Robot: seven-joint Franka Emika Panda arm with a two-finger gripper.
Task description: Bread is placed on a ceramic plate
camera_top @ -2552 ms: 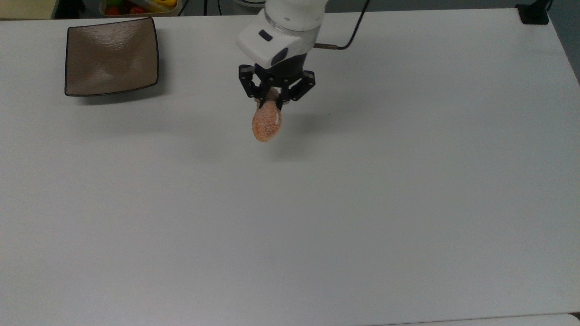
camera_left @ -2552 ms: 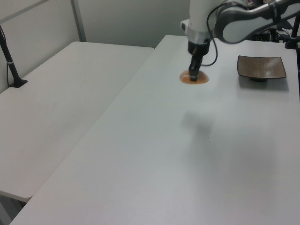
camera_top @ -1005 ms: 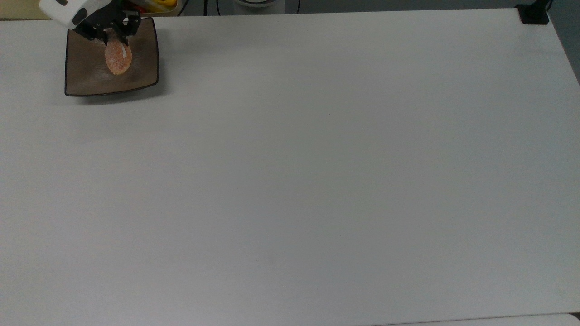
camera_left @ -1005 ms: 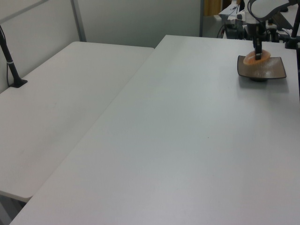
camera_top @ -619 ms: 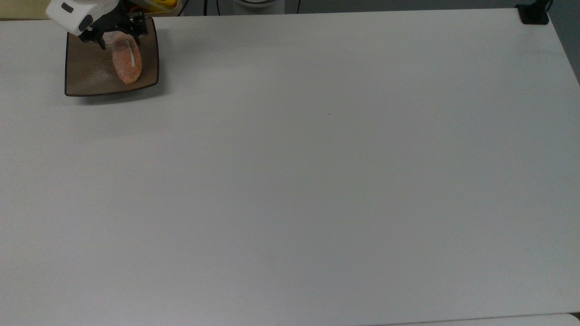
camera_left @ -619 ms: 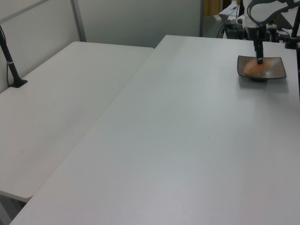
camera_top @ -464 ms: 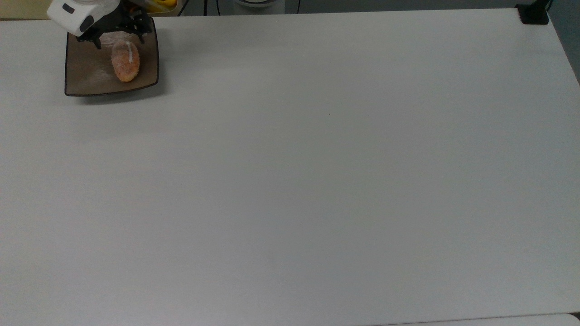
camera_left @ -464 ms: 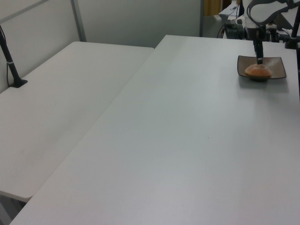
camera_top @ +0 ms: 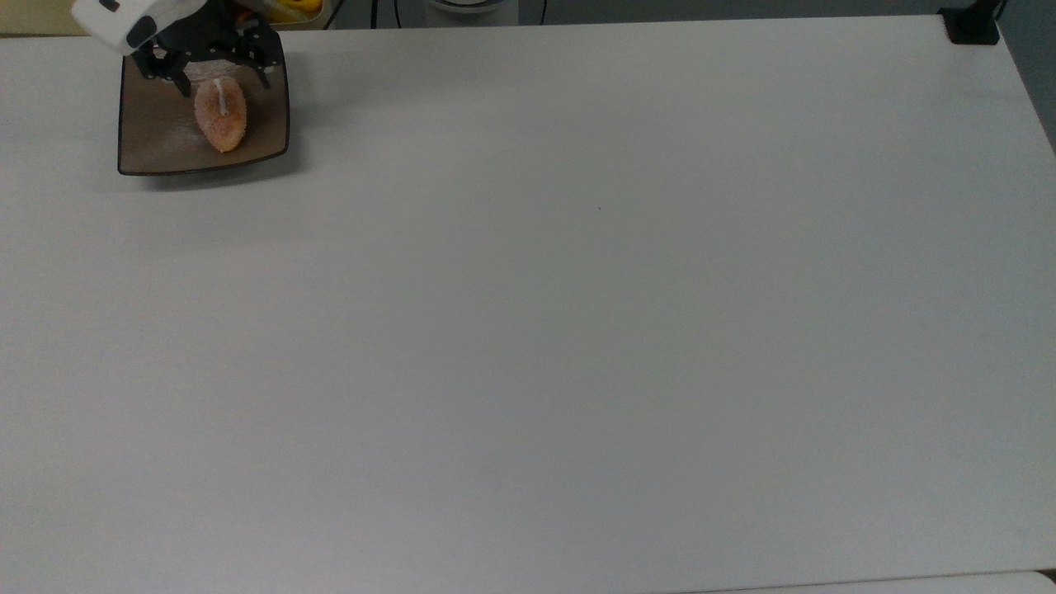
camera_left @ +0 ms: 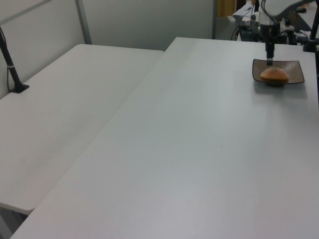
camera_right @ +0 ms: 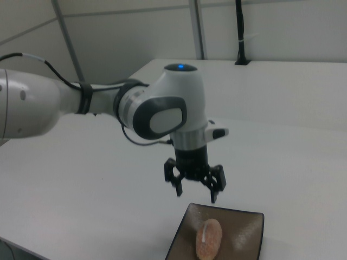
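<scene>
hovering with jaws spread, gripper (camera_right: 196,192) partly hides ceramic plate (camera_top: 153,144) holding bread (camera_top: 220,118).

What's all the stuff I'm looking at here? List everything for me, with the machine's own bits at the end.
bread: one, orange-brown with a white stripe, lying on the ceramic plate.
ceramic plate: one, glossy brown, square, top view's upper left corner of the table.
table: one, white, under the plate.
second table: one, white, left view's left.
fruit container: one, colourful contents, behind the plate in the top view.
black post: one, on the second table.
gripper: one, black, open, above the plate.
arm: one, white and grey.
</scene>
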